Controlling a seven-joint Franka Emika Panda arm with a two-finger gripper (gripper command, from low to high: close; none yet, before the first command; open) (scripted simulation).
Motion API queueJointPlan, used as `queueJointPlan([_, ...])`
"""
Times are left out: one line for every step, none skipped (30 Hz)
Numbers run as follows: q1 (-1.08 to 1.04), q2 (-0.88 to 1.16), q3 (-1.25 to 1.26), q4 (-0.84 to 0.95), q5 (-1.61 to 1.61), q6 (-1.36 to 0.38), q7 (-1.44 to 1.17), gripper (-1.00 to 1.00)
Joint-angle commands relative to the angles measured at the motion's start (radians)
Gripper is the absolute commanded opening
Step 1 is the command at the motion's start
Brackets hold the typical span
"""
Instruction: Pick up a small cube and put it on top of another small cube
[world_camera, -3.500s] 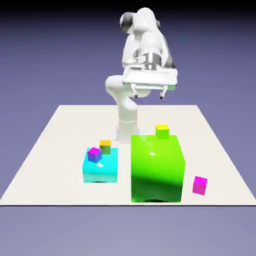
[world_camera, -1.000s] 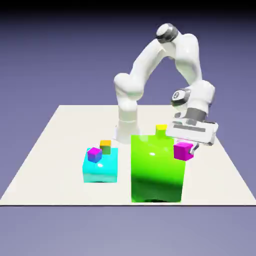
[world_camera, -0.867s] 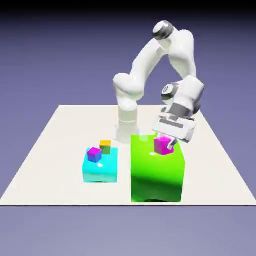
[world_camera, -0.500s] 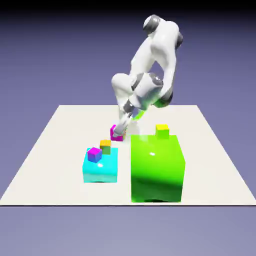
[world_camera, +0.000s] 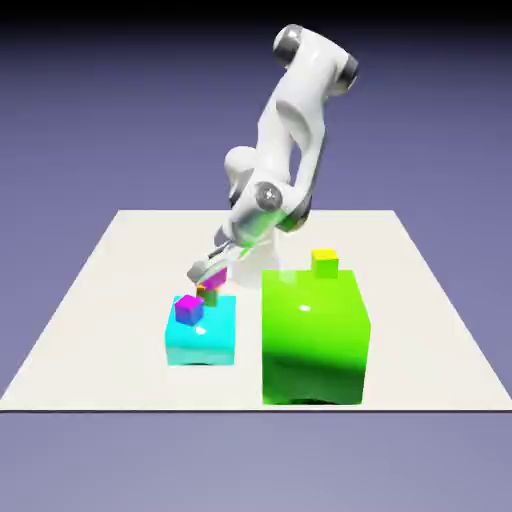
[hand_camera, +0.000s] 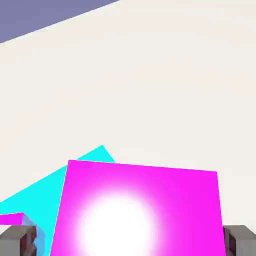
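The small cube (hand_camera: 140, 210) fills the hand view's bottom, cut by its edge; the cyan block (hand_camera: 45, 192) is mostly hidden behind it.

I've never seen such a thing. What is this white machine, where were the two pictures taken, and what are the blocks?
It is a simulated robot arm with a two-finger gripper. One picture looks on from outside; the other comes from a camera on the hand, its grey fingertips at the bottom. The table bears a turquoise block and a big green block topped by a tiny lime cube. A pink cube sits between the fingers, just above an orange-topped cube on the turquoise block, beside a purple-sided cube. Whether the fingers grip it, I cannot tell.
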Motion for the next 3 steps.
queueJointPlan([0.028,-0.022,-0.023,0.019,0.012,-0.044,-0.015,1.00])
queueJointPlan([0.056,-0.044,-0.046,0.038,0.025,-0.087,-0.030,1.00])
queueJointPlan([0.060,-0.046,-0.049,0.040,0.026,-0.092,-0.032,1.00])
